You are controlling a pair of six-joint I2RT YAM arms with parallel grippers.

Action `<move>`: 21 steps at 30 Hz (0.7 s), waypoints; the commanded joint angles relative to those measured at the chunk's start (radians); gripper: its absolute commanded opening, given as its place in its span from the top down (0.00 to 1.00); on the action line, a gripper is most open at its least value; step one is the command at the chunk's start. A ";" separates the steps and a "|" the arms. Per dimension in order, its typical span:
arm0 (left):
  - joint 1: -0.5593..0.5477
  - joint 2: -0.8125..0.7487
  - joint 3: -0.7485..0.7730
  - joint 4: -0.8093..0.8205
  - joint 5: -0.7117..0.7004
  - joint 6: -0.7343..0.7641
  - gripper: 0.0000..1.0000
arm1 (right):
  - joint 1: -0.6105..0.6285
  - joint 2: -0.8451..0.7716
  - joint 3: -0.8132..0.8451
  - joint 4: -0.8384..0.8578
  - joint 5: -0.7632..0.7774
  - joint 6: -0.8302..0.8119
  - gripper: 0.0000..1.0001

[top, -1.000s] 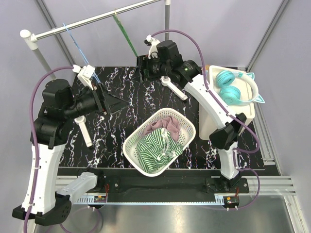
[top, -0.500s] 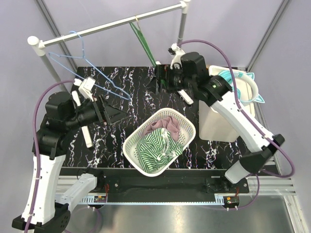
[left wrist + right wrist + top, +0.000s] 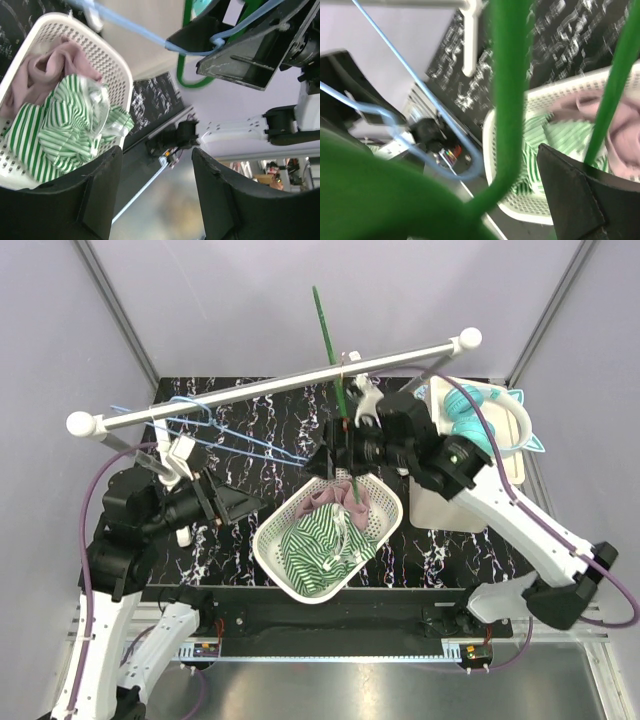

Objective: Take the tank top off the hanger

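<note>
Both hangers are bare. The green hanger (image 3: 325, 335) sticks up past the white rail (image 3: 250, 390), and its lower part runs into my right gripper (image 3: 338, 458), just above the basket. In the right wrist view the green hanger (image 3: 507, 100) fills the left side and hides one finger, so only one black finger (image 3: 575, 200) shows. The thin blue hanger (image 3: 240, 445) lies tilted between the rail and my right gripper. My left gripper (image 3: 235, 502) is open and empty (image 3: 155, 200), left of the basket. A green-and-white striped garment (image 3: 320, 545) and a pink one (image 3: 345, 495) lie in the basket.
The white perforated basket (image 3: 265, 540) sits on the black marbled tabletop (image 3: 450, 550). The rail now lies slanted across the middle of the view. Teal headphones (image 3: 480, 415) rest on a white box (image 3: 440, 505) at the right. Grey walls enclose the back and sides.
The rail has swung from the back of the view down over the table. My right arm has moved toward me and slightly right with the green hanger. The blue hanger went with the rail.
</note>
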 commanded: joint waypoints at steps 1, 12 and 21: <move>0.004 0.014 0.047 0.213 0.005 -0.093 0.38 | -0.007 0.132 0.255 -0.058 -0.010 -0.032 0.00; 0.004 0.137 0.190 0.266 -0.008 -0.104 0.37 | -0.018 0.259 0.431 -0.033 0.069 -0.014 0.00; 0.003 0.133 0.191 0.254 -0.034 -0.089 0.37 | -0.056 0.421 0.629 -0.041 0.126 -0.070 0.00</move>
